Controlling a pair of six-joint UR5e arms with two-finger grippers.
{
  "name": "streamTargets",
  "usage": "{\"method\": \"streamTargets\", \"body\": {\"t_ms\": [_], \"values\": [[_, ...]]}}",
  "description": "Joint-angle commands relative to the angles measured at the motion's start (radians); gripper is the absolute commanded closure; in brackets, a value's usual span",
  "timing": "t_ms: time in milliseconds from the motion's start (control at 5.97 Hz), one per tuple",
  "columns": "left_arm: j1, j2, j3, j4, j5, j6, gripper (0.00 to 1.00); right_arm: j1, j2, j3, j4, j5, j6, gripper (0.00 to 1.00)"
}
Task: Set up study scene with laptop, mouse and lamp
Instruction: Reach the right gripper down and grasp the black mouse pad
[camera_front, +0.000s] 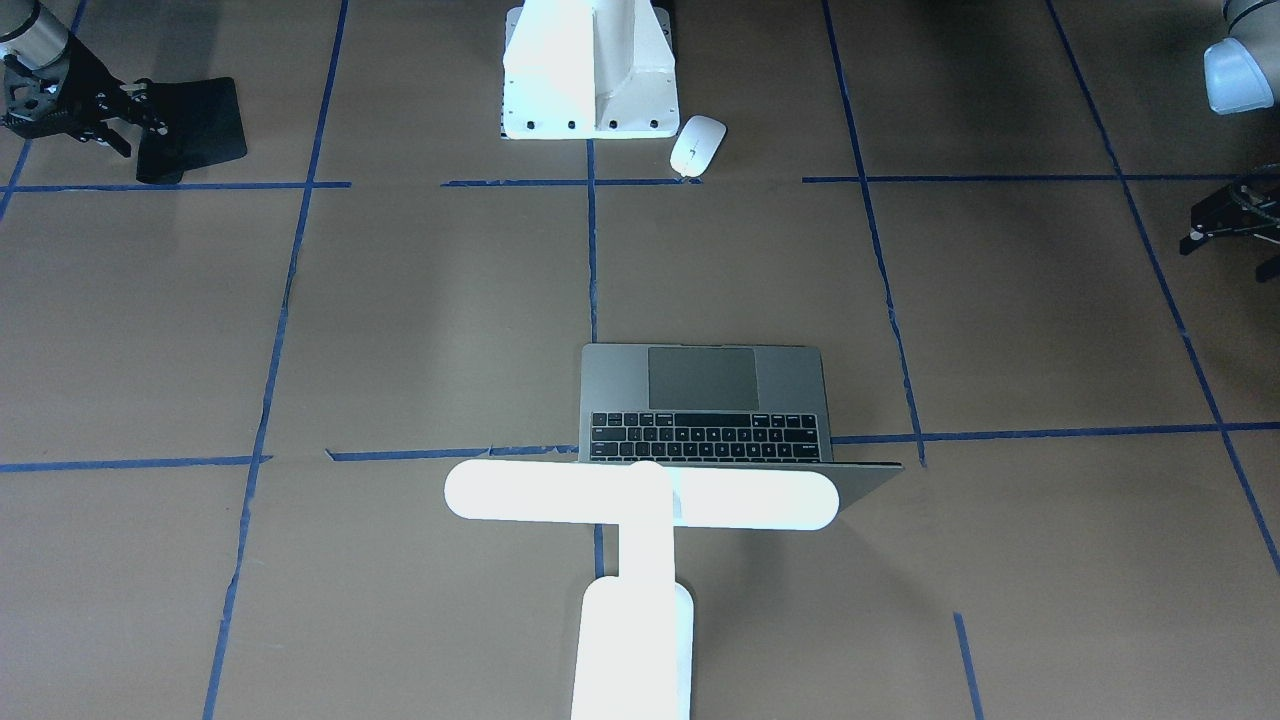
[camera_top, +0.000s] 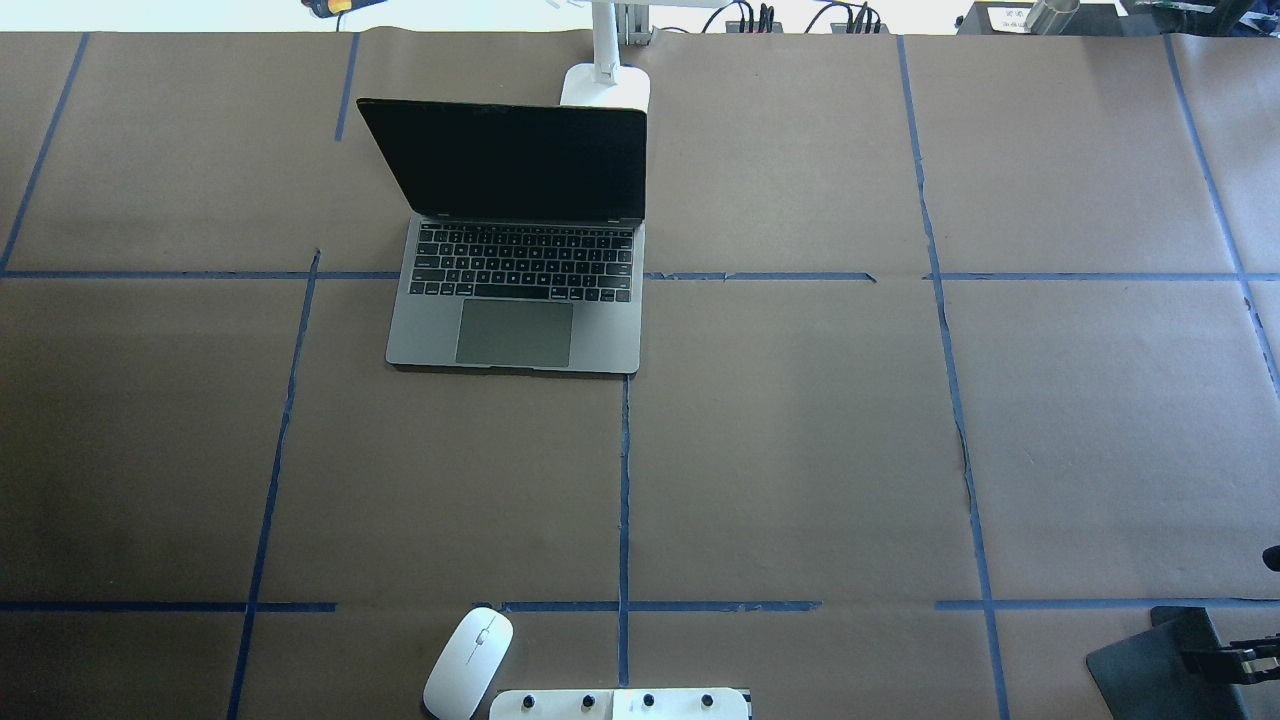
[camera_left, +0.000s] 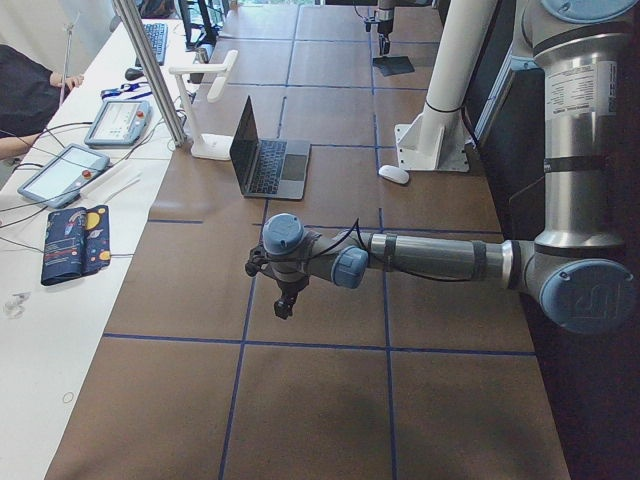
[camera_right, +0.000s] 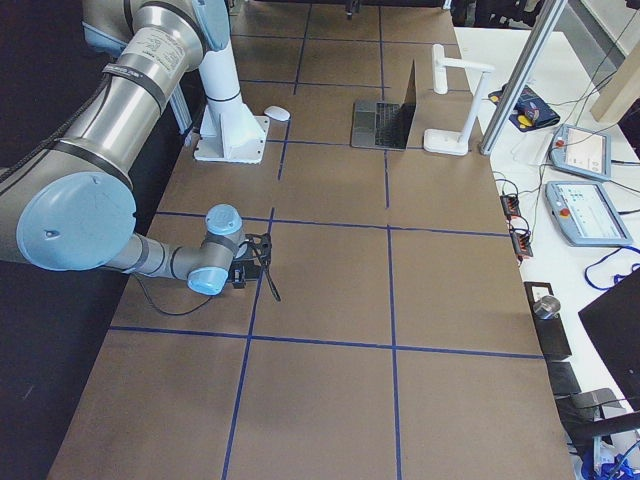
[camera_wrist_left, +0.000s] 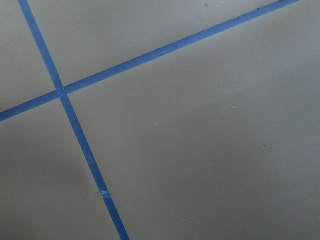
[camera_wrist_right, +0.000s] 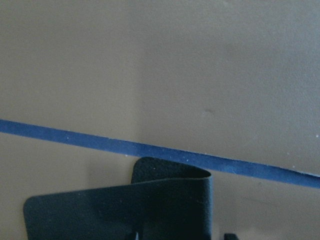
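Note:
The grey laptop (camera_top: 515, 300) stands open on the far left-centre of the table, with its dark screen up; it also shows in the front view (camera_front: 700, 405). The white lamp (camera_front: 640, 520) stands just behind the laptop's screen, and its base (camera_top: 605, 85) shows at the far edge. The white mouse (camera_top: 468, 660) lies on the near side, beside the white pedestal (camera_top: 620, 703). My right gripper (camera_front: 140, 125) is closing on one edge of a black mat (camera_front: 200, 125) at the near right; the mat curls up in the right wrist view (camera_wrist_right: 120, 210). My left gripper (camera_front: 1226, 258) is open and empty, far to the left of the laptop.
Blue tape lines (camera_top: 623, 480) divide the brown table into squares. Outside the far edge, a metal post (camera_left: 150, 75), control tablets (camera_left: 60, 170) and cables lie on a white bench. The left wrist view shows only bare table and tape (camera_wrist_left: 75, 125).

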Motion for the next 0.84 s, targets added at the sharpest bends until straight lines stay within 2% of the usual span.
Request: {"method": "streamTargets", "body": {"t_ms": [0,168,335,503,670], "values": [[-0.012,0.000,0.001,0.000,-0.021,0.000,0.00,-0.021,0.008,-0.004,-0.005,-0.009,0.000,0.35],[-0.015,0.000,0.004,0.000,-0.025,0.002,0.00,-0.033,0.009,-0.010,-0.019,-0.022,0.000,0.38],[-0.017,0.000,0.006,0.000,-0.025,0.002,0.00,-0.033,0.009,-0.009,-0.020,-0.029,0.000,0.75],[-0.017,0.000,0.006,0.000,-0.025,0.002,0.00,-0.032,0.011,-0.006,-0.020,-0.030,-0.001,1.00],[-0.017,0.000,0.006,0.000,-0.025,0.002,0.00,-0.029,0.011,0.012,-0.020,-0.030,-0.001,1.00]]}}
